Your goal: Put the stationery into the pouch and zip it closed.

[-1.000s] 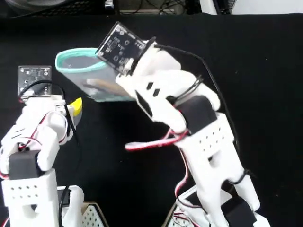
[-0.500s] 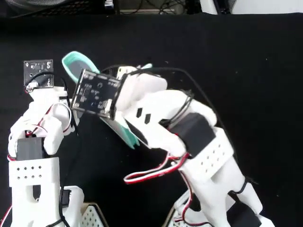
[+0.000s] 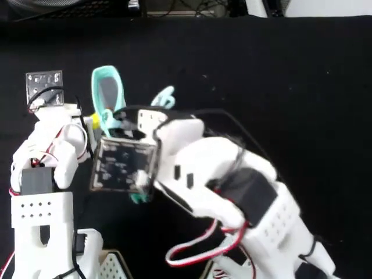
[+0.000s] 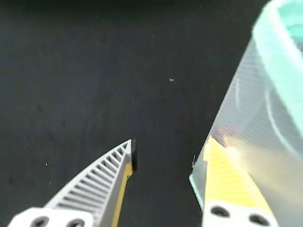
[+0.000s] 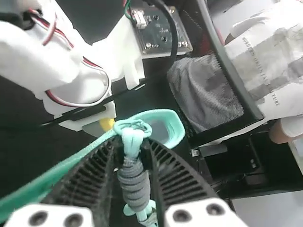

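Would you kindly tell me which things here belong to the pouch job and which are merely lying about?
Job: translucent pouch with mint-green trim; its grey zip-pull cord; right gripper, shut on the cord; left gripper, open beside the pouch.
Lying about: black table; grey mesh panel behind it.

This looks like a robot lab or a workroom. The left arm point(image 3: 40, 174) and the right arm point(image 3: 232, 192) are white robot arms, side by side at a counter point(image 3: 302, 87) with a black cloth over it. They look built by hand. The left arm's circuit board point(image 3: 43, 87) and the right arm's circuit board point(image 3: 124, 165) are bare, and red and white wires point(image 3: 197, 247) hang loose. Dark cables point(image 3: 192, 7) lie past the counter's far edge. The right wrist view shows a grey mesh seat back point(image 5: 208, 94) in a black frame, like an office chair's.
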### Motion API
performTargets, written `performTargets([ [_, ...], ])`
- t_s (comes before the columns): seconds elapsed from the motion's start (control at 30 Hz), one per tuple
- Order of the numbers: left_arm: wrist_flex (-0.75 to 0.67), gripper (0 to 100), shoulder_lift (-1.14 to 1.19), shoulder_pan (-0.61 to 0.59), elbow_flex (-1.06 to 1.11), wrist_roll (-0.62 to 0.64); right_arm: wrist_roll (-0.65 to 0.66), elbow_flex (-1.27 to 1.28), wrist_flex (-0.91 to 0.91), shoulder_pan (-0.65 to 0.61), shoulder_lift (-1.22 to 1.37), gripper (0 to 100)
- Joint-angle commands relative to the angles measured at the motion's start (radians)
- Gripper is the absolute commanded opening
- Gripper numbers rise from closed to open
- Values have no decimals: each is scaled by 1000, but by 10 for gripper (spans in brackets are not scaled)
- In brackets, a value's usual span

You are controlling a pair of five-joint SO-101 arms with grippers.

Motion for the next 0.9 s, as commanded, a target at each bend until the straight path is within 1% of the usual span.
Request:
performTargets([
  [0.0, 91, 250, -25, -7, -93, 9, 0, 12, -49, -11, -44, 12],
  [0.1, 239, 250, -68, -7, -205, 6, -29, 41, -104, 38, -31, 12],
  [0.17, 325, 250, -103, -2, -265, -31, -98, 42, -149, 94, -19, 12],
  [0.23, 381, 251, -138, 2, -305, -63, -155, 44, -196, 150, -12, 12],
  [0.3, 404, 251, -175, 4, -320, -63, -198, 44, -235, 190, -4, 12],
  [0.37, 408, 251, -215, 39, -320, -63, -222, 47, -258, 207, 8, 12],
  [0.5, 422, 251, -308, 191, -295, -61, -224, 45, -264, 212, 33, 12],
  [0.6, 381, 255, -379, 297, -223, -60, -219, 45, -261, 212, 36, 12],
  [0.67, 305, 289, -422, 318, -133, -44, -219, 44, -256, 210, 33, 12],
  [0.73, 219, 318, -462, 294, -41, -9, -218, 42, -250, 210, 31, 12],
  [0.77, 175, 317, -474, 274, 1, -5, -218, 36, -238, 209, 27, 12],
  [0.87, 40, 316, -494, 179, 113, 0, -218, -12, -170, 207, -2, 12],
])
